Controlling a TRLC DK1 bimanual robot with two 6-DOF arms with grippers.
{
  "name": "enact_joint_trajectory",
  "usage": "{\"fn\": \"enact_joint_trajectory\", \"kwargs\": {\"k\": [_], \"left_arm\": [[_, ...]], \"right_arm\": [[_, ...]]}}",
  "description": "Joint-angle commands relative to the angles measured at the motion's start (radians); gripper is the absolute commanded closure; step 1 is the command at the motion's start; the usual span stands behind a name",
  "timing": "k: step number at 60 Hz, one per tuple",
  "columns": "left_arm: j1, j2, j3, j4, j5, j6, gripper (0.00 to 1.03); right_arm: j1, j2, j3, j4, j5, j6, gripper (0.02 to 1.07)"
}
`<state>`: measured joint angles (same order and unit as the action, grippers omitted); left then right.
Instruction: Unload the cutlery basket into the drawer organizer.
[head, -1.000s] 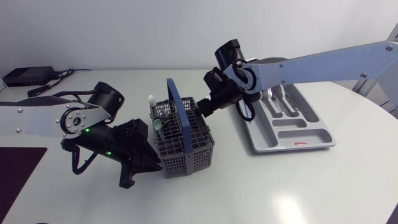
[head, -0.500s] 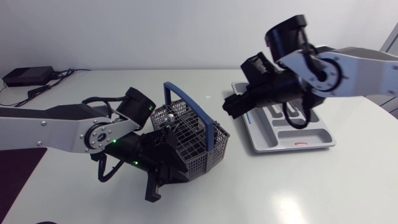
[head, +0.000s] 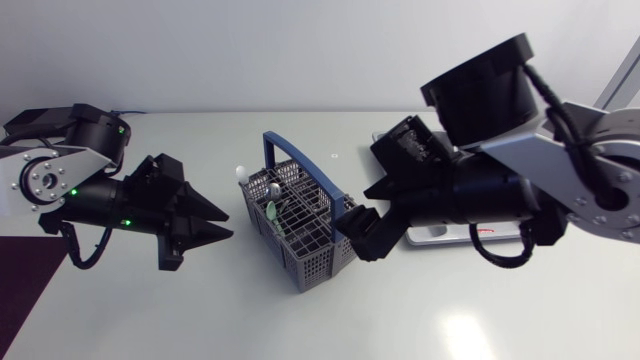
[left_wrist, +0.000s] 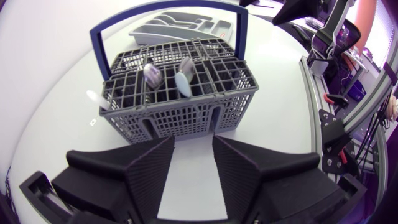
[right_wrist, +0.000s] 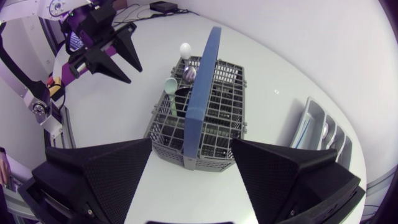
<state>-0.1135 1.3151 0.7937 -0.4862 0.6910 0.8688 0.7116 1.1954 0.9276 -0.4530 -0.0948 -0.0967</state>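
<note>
Since the earlier frame the left end effector (head: 224, 226) has backed off the cutlery basket (head: 300, 238) and the right end effector (right_wrist: 193, 152) has swung over it, both open and empty, so with spoons (left_wrist: 184, 82) left in the mid-bench basket and some cutlery already in the drawer organizer (right_wrist: 314, 121), unloading looks unfinished.

Grey grid basket (head: 316, 262), blue handle (head: 304, 168)

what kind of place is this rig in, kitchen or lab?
Likely a lab test bench, not a kitchen: a left arm and right arm at a plain white table, with the cutlery basket and drawer organizer loose on top.
</note>
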Motion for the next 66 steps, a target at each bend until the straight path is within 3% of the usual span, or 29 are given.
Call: {"fn": "enact_joint_trajectory", "kwargs": {"k": [1, 7, 17, 26, 54, 66], "left_arm": [[0.054, -0.011, -0.002, -0.025, 0.031, 0.067, 0.57], [0.095, -0.010, -0.004, -0.031, 0.048, 0.093, 0.57], [0.100, -0.005, -0.007, -0.031, 0.051, 0.102, 0.57], [0.098, 0.010, -0.004, -0.022, 0.051, 0.105, 0.57], [0.063, 0.062, 0.052, -0.012, 0.051, 0.095, 0.57], [0.092, 0.093, 0.070, 0.029, 0.051, 0.093, 0.57]], "right_arm": [[0.020, 0.063, 0.007, -0.006, 0.029, 0.018, 0.14], [0.037, 0.115, 0.020, 0.017, 0.056, 0.003, 0.14], [0.026, 0.188, 0.054, 0.065, 0.127, -0.035, 0.14], [-0.052, 0.194, 0.042, 0.076, 0.129, -0.097, 0.14], [-0.333, 0.286, 0.117, 0.048, -0.106, -0.316, 0.14], [-0.288, 0.055, 0.010, -0.012, -0.114, -0.310, 0.12]]}}
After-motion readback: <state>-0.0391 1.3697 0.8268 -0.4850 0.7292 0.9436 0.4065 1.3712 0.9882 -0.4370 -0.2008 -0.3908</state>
